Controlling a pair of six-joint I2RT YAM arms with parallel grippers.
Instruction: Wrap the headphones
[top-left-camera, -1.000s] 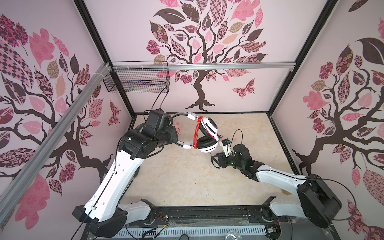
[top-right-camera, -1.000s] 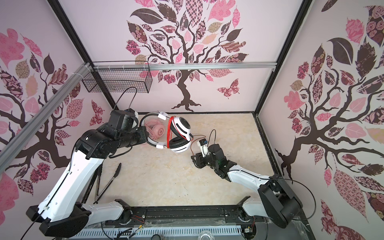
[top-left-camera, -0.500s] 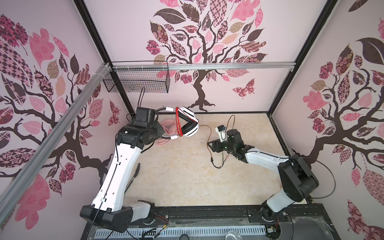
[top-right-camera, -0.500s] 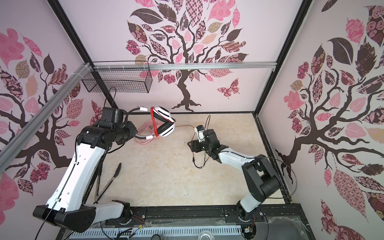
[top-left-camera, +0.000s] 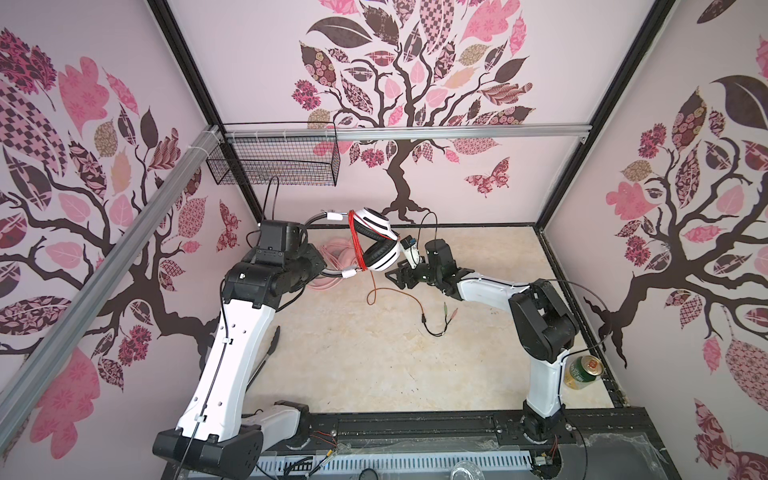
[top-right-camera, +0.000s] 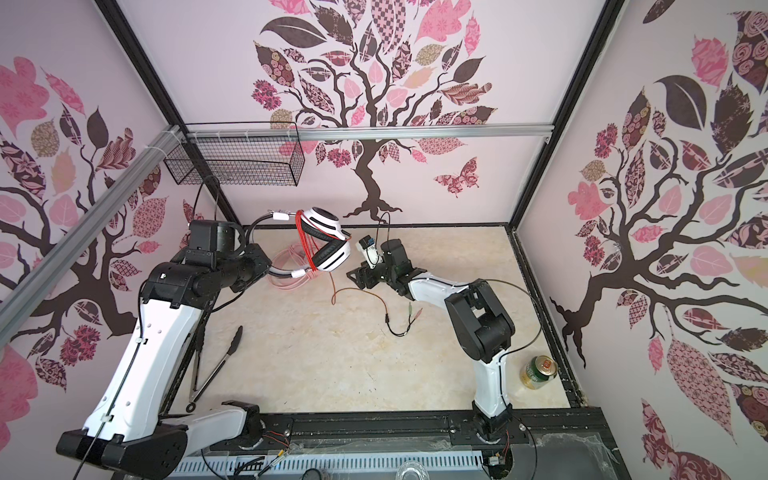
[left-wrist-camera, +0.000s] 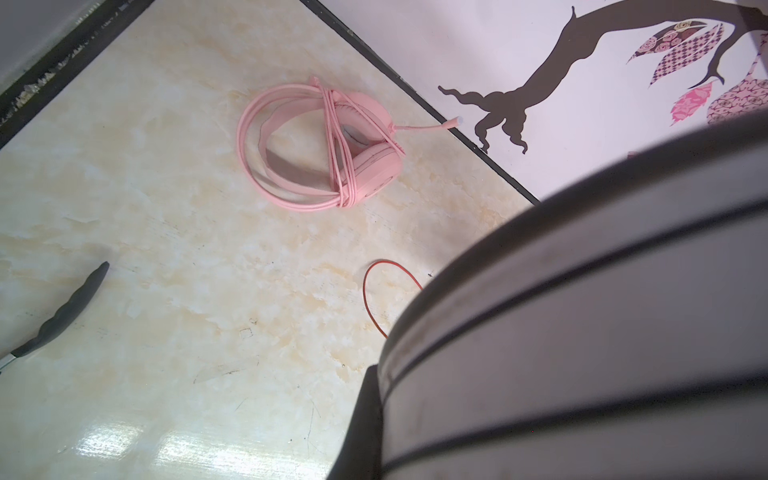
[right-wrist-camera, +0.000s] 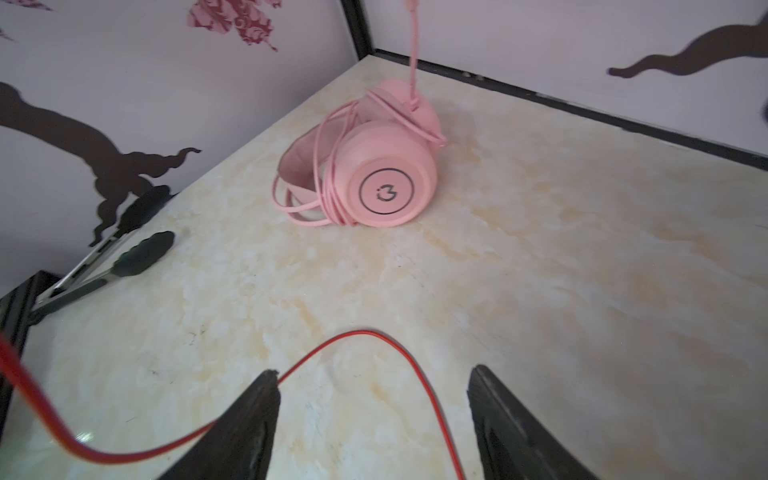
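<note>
Since one second ago, the white headset (top-left-camera: 384, 255) has been carried a bit toward the back left corner. The right claw (top-left-camera: 405, 276) has been brought along beside it and spread wider.

The white headset is held up in the air, above the back left part of the table (top-left-camera: 374, 374). It is gripped by its headband (left-wrist-camera: 582, 311), and the left claw (top-left-camera: 318, 266) is pressed tight on that band. The red cable (top-left-camera: 355, 241) is wound many times around the headset, across the band and the two ear cups. One loose end is left hanging down to the table, where a small loop is made. It ends in a black piece with two plugs (top-left-camera: 449, 313) that lie flat on the table.

The right claw is held just to the right of the lower ear cup, with its jaws spread wide apart. In the right wrist view the red cable (right-wrist-camera: 399, 345) is seen running between the two fingers, close by one tip, but it is not pinched.

The pink headset (left-wrist-camera: 374, 166) is laid on the table under the white one, near the back wall. Its own pink cable is wrapped around it.

Black tongs (top-right-camera: 216, 365) are laid on the left side of the table. A green can (top-left-camera: 582, 372) is stood in the near right corner.
</note>
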